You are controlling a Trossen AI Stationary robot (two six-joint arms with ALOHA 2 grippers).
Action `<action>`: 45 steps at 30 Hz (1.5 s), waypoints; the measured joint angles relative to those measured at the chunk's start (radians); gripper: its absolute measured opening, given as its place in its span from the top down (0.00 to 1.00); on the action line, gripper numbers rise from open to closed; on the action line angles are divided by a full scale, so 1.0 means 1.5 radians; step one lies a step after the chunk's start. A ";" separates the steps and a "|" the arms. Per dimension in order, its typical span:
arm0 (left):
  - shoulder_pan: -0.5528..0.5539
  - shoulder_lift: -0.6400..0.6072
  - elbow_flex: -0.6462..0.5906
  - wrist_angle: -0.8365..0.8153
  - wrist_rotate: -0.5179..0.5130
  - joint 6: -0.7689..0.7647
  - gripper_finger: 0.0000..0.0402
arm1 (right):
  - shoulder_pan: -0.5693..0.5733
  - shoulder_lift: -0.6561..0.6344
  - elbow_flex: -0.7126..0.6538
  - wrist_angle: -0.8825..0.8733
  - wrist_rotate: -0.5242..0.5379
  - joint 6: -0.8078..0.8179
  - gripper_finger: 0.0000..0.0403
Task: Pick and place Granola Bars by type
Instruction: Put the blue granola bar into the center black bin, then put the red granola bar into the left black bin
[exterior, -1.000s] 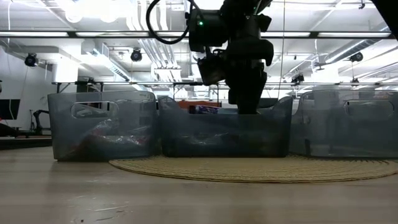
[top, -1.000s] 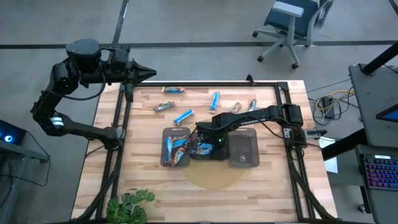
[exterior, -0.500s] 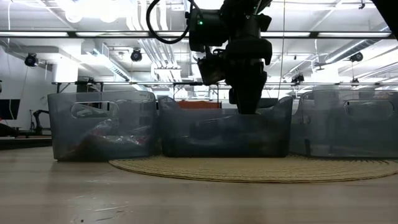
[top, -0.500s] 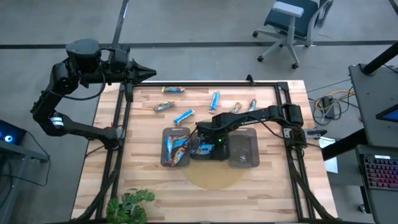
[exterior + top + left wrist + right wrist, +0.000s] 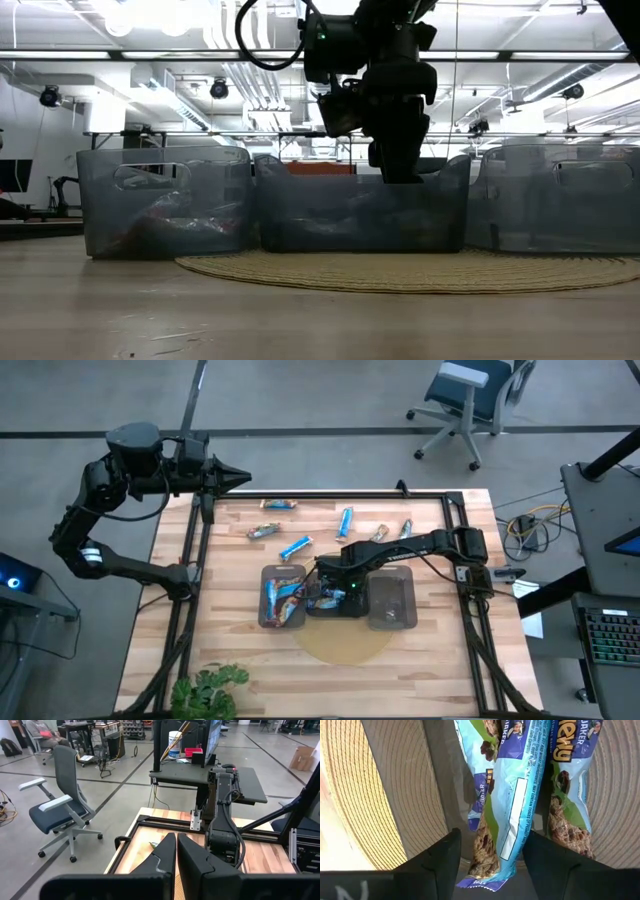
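Observation:
Three dark translucent trays stand side by side on a round woven mat. My right gripper points down into the middle tray, open. A bright blue Granola Bar lies on the tray's floor, between and below the fingers, with two other blue bars beside it. The left tray holds several mixed bars. Several more bars lie loose on the far part of the table, among them a blue bar and a brown bar. My left gripper waits shut above the table's far left corner.
The right tray stands next to the middle one, close to my right arm. A black frame runs along the table's left, far and right edges. A green plant sits at the near left corner. Bare wood lies near the front edge.
My right gripper has stayed over the middle tray and let go. The blue bar that showed at the tray's rim beside its fingers a second ago has dropped into the tray.

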 joint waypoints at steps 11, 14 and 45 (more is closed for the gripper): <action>0.000 0.000 0.000 0.000 0.000 0.000 1.00 | -0.001 -0.013 0.000 -0.005 0.032 0.000 0.51; 0.000 0.000 0.000 0.000 0.000 0.000 1.00 | -0.001 -0.029 0.000 -0.013 0.035 0.000 0.51; 0.000 0.000 0.000 0.001 0.001 0.000 1.00 | -0.001 -0.491 0.002 -0.030 0.131 0.035 0.52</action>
